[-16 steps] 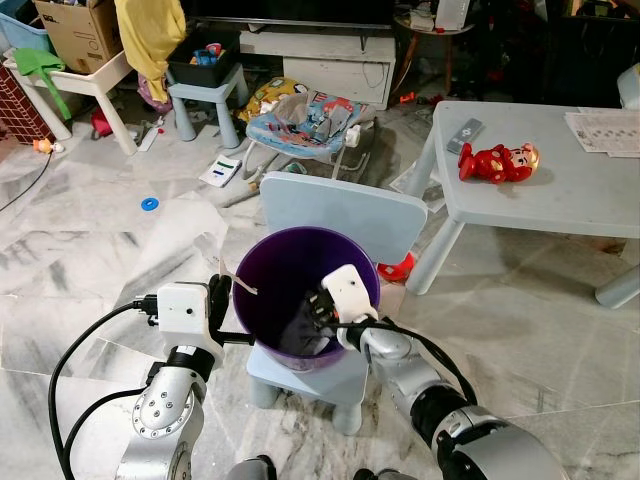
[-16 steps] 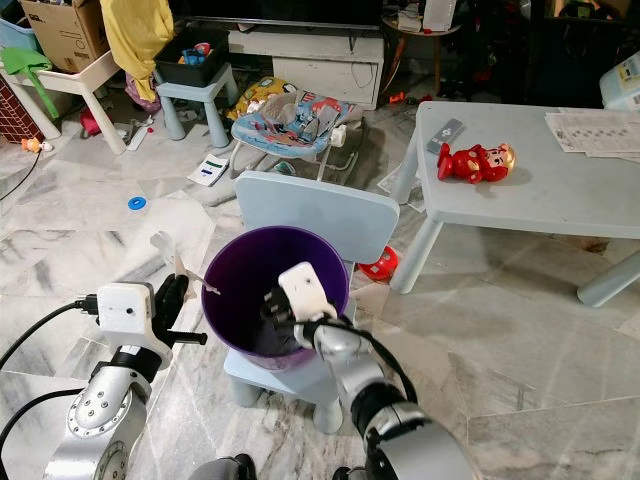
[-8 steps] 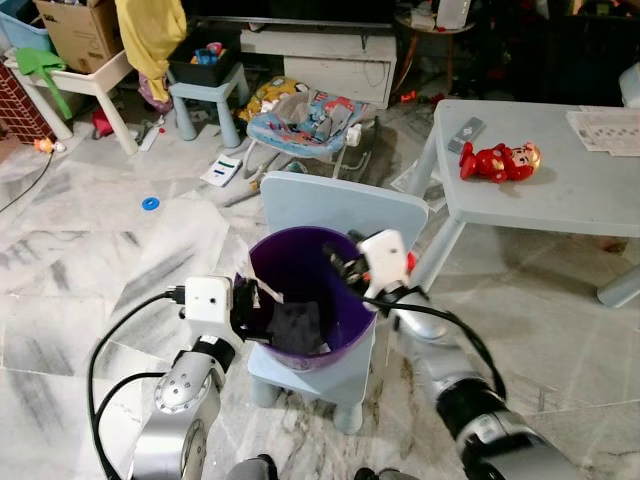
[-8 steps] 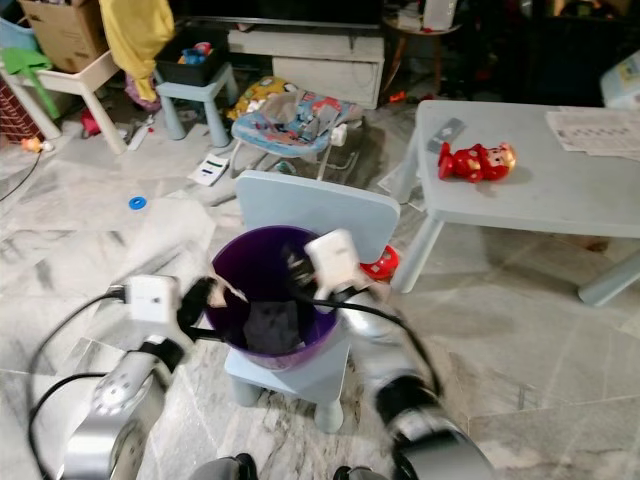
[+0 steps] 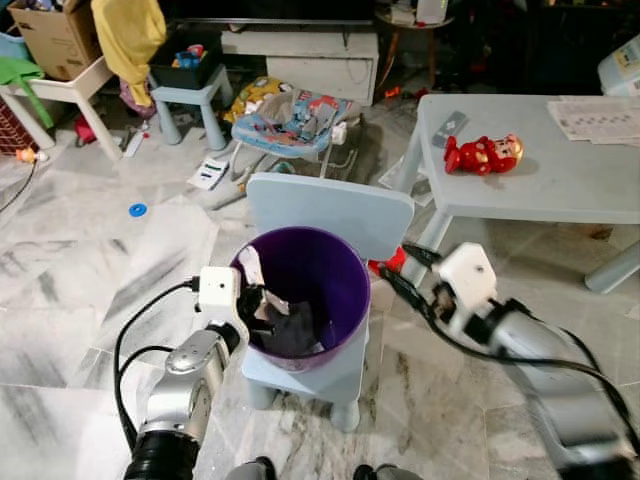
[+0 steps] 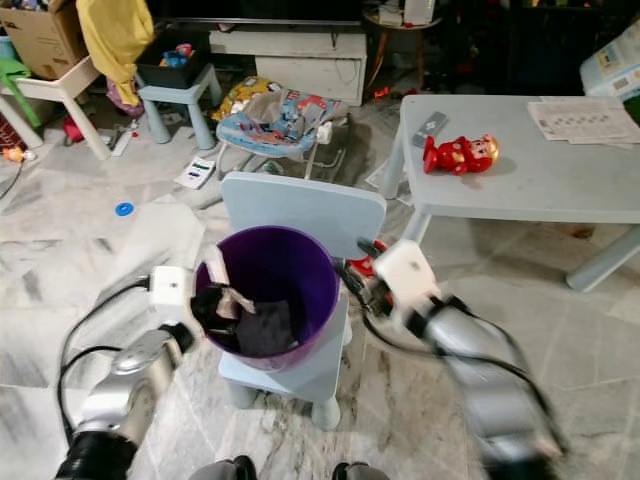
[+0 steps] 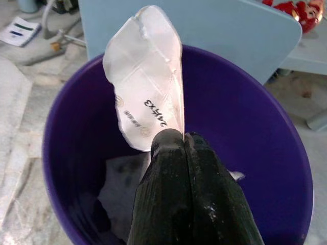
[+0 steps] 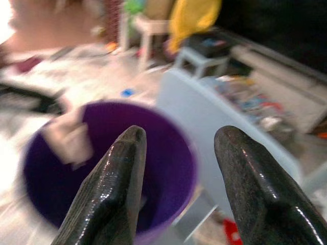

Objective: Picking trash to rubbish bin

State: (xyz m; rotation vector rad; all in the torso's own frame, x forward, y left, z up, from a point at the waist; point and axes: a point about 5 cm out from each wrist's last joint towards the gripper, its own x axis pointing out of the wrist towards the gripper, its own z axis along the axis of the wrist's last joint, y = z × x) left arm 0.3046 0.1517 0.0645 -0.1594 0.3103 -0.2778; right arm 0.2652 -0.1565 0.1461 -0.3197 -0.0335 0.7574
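Note:
A purple rubbish bin [image 5: 345, 272] stands on the seat of a small pale blue chair [image 5: 330, 208]. Dark crumpled trash [image 5: 292, 330] lies at its bottom. My left gripper [image 7: 176, 142] is shut on a white scrap of paper [image 7: 148, 84] with print on it, held just over the bin's left rim, inside the opening. My right gripper [image 5: 398, 270] is open and holds nothing, out to the right of the bin beside the chair; its fingers [image 8: 118, 173] point back toward the bin [image 8: 168, 153].
A pale blue table [image 5: 560, 170] with a red toy [image 5: 483, 153], a remote and papers stands at the right. A baby bouncer [image 5: 290, 112], a small stool, boxes and scattered clutter lie on the marble floor behind the chair.
My right gripper has drawn out of the bin and swung to its right, open. My left gripper has carried the white scrap from outside the left rim to over the bin's opening.

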